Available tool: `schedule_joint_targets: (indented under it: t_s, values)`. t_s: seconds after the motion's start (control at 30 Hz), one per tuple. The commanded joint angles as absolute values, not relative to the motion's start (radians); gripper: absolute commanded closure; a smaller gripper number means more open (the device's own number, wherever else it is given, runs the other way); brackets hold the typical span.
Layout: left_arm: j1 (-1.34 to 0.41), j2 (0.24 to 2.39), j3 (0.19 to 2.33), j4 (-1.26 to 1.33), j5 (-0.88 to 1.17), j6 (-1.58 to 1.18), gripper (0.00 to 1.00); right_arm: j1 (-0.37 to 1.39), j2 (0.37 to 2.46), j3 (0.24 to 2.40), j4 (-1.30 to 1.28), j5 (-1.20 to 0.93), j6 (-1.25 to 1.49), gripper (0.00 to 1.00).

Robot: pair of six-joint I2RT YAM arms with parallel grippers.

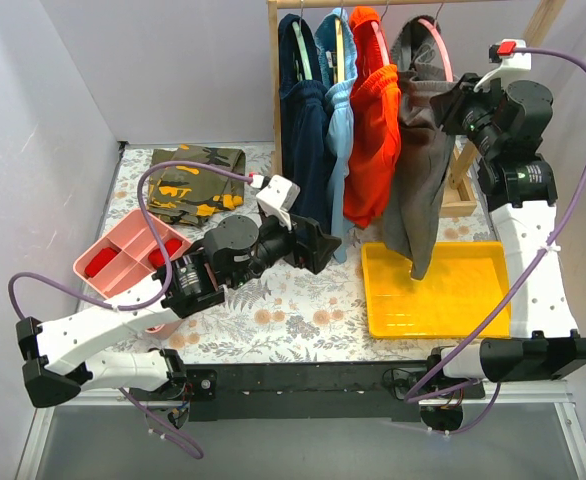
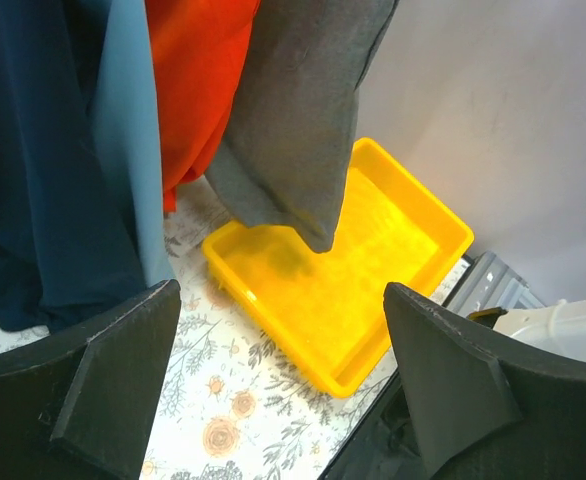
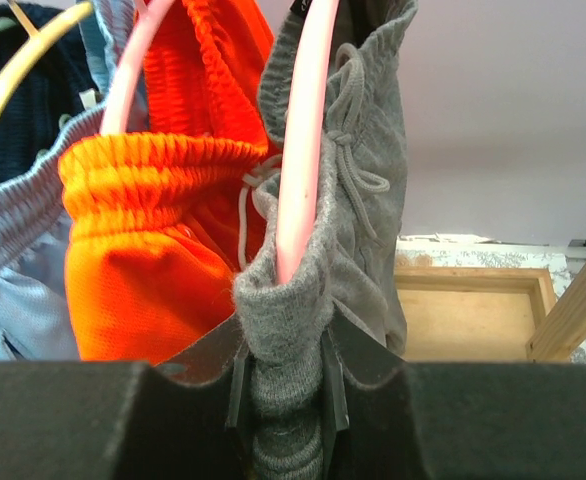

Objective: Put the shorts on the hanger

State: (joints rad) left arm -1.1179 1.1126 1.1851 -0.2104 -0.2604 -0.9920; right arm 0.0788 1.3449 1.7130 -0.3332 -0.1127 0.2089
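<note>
The dark grey shorts [image 1: 420, 170] hang from the pink hanger [image 1: 439, 52] on the wooden rail at the back right, their legs dangling above the yellow tray. My right gripper [image 1: 455, 103] is shut on the gathered waistband of the shorts [image 3: 285, 330], with the hanger's pink arm [image 3: 298, 150] running into the fabric just above the jaws. My left gripper [image 1: 325, 245] is open and empty, high over the table left of the tray, pointing at the hanging clothes. The grey shorts' hem [image 2: 303, 150] shows in the left wrist view.
A yellow tray [image 1: 438, 318] lies at the front right. Navy [image 1: 301, 130], light blue [image 1: 339, 130] and orange [image 1: 373, 140] garments hang on the same rail. A camouflage garment [image 1: 195, 180] and a pink divided tray [image 1: 123, 252] lie at the left. The rack's wooden base [image 1: 463, 195] stands beside my right arm.
</note>
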Motion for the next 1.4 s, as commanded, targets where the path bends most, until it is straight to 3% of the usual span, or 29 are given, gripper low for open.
schedule_joint_targets:
  t_s: [0.0, 0.07, 0.13, 0.17, 0.2, 0.3, 0.4, 0.67, 0.7, 0.8, 1.03, 1.13, 1.37]
  values:
    - [-1.106, 1.066, 1.149, -0.227, -0.290, -1.011, 0.17, 0.078, 1.272, 1.672, -0.149, -0.123, 0.215, 0.99]
    - [-1.100, 1.063, 1.137, -0.232, -0.291, -1.019, 0.17, 0.080, 1.253, 1.655, -0.155, -0.118, 0.219, 0.99]
    - [-1.098, 1.062, 1.118, -0.235, -0.291, -1.032, 0.17, 0.078, 1.240, 1.640, -0.175, -0.115, 0.229, 0.90]
    - [-1.094, 1.060, 1.111, -0.235, -0.291, -1.037, 0.17, 0.080, 1.229, 1.640, -0.187, -0.117, 0.233, 0.84]
    - [-1.091, 1.060, 1.103, -0.235, -0.291, -1.042, 0.17, 0.078, 1.224, 1.640, -0.196, -0.118, 0.236, 0.69]
    - [-1.080, 1.057, 1.072, -0.235, -0.281, -1.066, 0.17, 0.078, 1.198, 1.647, -0.258, -0.114, 0.247, 0.49]
    - [-1.068, 1.052, 1.046, -0.238, -0.270, -1.094, 0.17, 0.078, 1.167, 1.660, -0.339, -0.092, 0.259, 0.35]
    - [-1.032, 1.039, 1.005, -0.308, -0.242, -1.172, 0.13, 0.078, 1.030, 1.655, -0.598, -0.196, 0.281, 0.24]
    - [-1.028, 1.032, 0.997, -0.316, -0.241, -1.189, 0.13, 0.078, 1.008, 1.626, -0.616, -0.228, 0.288, 0.15]
    - [-1.017, 1.003, 0.938, -0.336, -0.236, -1.229, 0.12, 0.080, 0.884, 1.414, -0.597, -0.368, 0.342, 0.04]
    - [-1.000, 0.945, 0.760, -0.342, -0.241, -1.348, 0.08, 0.149, 0.618, 0.895, -0.468, -0.453, 0.440, 0.01]
    - [-0.997, 0.936, 0.691, -0.331, -0.250, -1.385, 0.02, 0.227, 0.557, 0.751, -0.436, -0.419, 0.463, 0.01]
    - [-0.997, 0.908, 0.568, -0.272, -0.273, -1.468, 0.02, 0.442, 0.505, 0.533, -0.344, -0.272, 0.509, 0.01]
